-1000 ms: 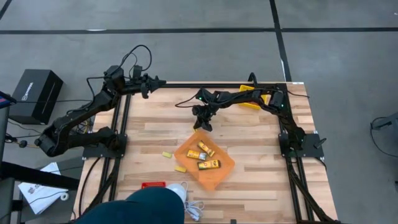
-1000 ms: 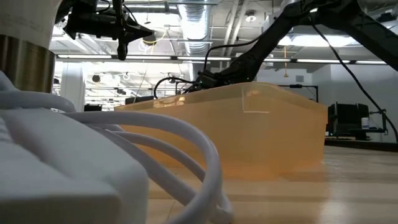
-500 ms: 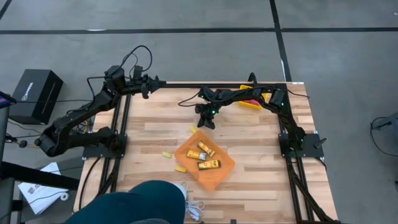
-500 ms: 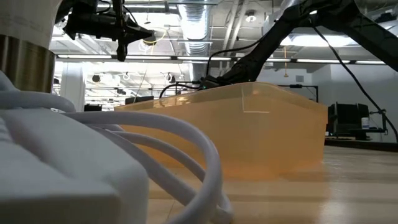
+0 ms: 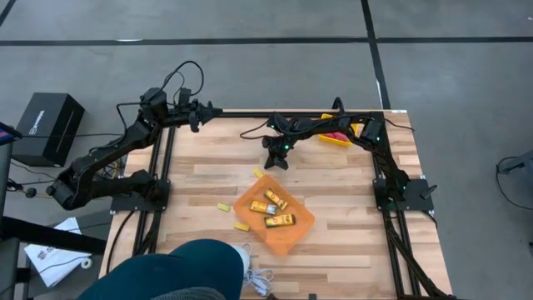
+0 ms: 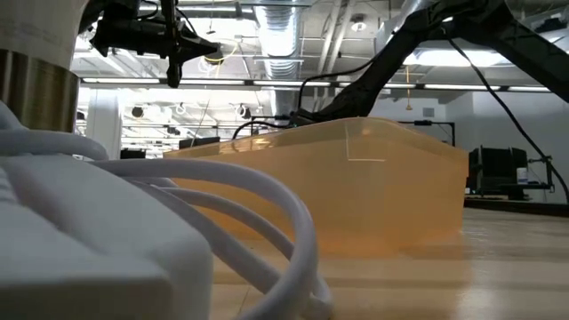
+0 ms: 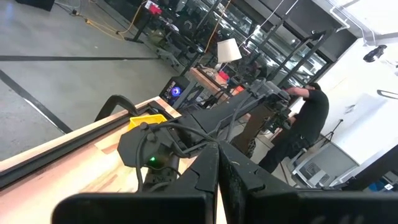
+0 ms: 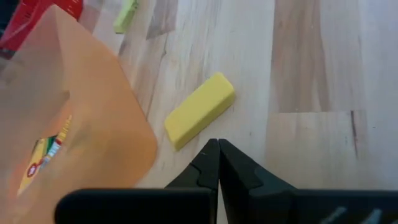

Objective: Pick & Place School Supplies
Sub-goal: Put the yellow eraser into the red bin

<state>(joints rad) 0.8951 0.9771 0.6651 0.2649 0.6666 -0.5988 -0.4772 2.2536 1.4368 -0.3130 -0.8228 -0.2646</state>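
Seen from above, a wooden counter (image 5: 350, 242) carries two dark robot arms. The right pincer (image 5: 277, 160) hangs over the middle of the counter's far half, its fingers pressed together and holding nothing. Its arm reaches in low from the far right corner, stretched almost flat along the far edge, with the wrist bent down. In the right wrist view, a small yellow block (image 8: 199, 110) lies flat on the wood just beyond the closed fingertips, not touching them, beside the wall of an orange tray (image 8: 74, 118).

The orange tray (image 5: 301, 225) sits near the counter's centre, turned cornerwise, with three orange-yellow packets (image 5: 275, 208) inside. Two more tiny yellow blocks (image 5: 223, 207) lie on the wood toward the left edge from the tray. A yellow bin (image 5: 337, 136) stands at the far right corner.

The left pincer (image 5: 198, 118) waits at the far left corner, fingers pressed together, empty, its arm folded back past the left edge.

A person's dark teal sleeve (image 5: 179, 271) covers the near edge.
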